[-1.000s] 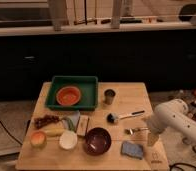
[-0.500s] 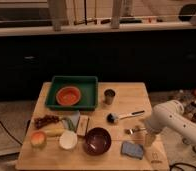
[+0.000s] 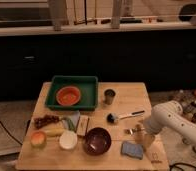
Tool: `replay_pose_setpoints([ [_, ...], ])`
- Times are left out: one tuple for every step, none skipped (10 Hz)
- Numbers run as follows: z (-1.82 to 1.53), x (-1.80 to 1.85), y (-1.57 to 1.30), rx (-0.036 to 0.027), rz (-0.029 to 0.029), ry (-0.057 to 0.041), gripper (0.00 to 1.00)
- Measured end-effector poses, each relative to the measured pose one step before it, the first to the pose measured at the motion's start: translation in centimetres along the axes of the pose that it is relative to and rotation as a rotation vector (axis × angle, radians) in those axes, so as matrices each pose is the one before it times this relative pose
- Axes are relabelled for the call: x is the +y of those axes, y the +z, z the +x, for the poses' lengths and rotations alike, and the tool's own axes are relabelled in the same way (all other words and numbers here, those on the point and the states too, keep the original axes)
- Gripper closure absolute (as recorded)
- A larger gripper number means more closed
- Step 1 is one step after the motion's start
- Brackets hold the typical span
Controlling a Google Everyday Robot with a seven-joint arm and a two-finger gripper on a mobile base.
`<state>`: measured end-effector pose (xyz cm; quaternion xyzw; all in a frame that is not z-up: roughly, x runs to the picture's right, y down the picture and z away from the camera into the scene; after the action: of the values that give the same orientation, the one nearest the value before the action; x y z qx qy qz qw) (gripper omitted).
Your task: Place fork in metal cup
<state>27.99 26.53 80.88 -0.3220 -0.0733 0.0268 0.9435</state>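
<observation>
The metal cup (image 3: 109, 96) stands upright on the wooden table (image 3: 51, 156), just right of the green tray. A short silver piece, seemingly the fork (image 3: 130, 131), lies on the table right of the dark maroon bowl (image 3: 97, 141). My gripper (image 3: 141, 136) hangs from the white arm (image 3: 167, 120) at the table's right side. It points down close beside the fork's right end, well in front of and to the right of the cup. The fork is partly hidden by the gripper.
A dark brush with a silver handle (image 3: 122, 116) lies between cup and gripper. A green tray (image 3: 89, 85) holds an orange bowl (image 3: 68, 95). A blue sponge (image 3: 131, 150), white bowl (image 3: 68, 140), grapes (image 3: 46, 120), banana (image 3: 53, 132) and an orange fruit (image 3: 38, 138) lie along the front.
The arm has moved a little down, bringing the gripper lower over the table's right side beside the fork. Nothing on the table has moved.
</observation>
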Motion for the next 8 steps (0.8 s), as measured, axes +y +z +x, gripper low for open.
replay_pose_setpoints([
  [0.03,0.08,-0.262,0.00021,0.00719,-0.01569,0.2],
  [0.087,-0.088,-0.448,-0.00224,0.01612,-0.04753,0.2],
  [-0.25,-0.219,-0.106,-0.0037,0.00501,-0.03404,0.2],
  [-0.389,-0.359,-0.096,-0.00366,0.00445,-0.03645,0.2],
  [0.021,-0.094,-0.092,-0.00156,0.00228,-0.02229,0.2],
  [-0.105,-0.175,0.087,-0.00347,-0.00457,-0.02906,0.2],
  [-0.154,-0.443,0.037,-0.00174,0.0001,-0.023,0.2],
  [-0.055,-0.369,0.137,-0.00146,-0.00678,-0.02014,0.2],
])
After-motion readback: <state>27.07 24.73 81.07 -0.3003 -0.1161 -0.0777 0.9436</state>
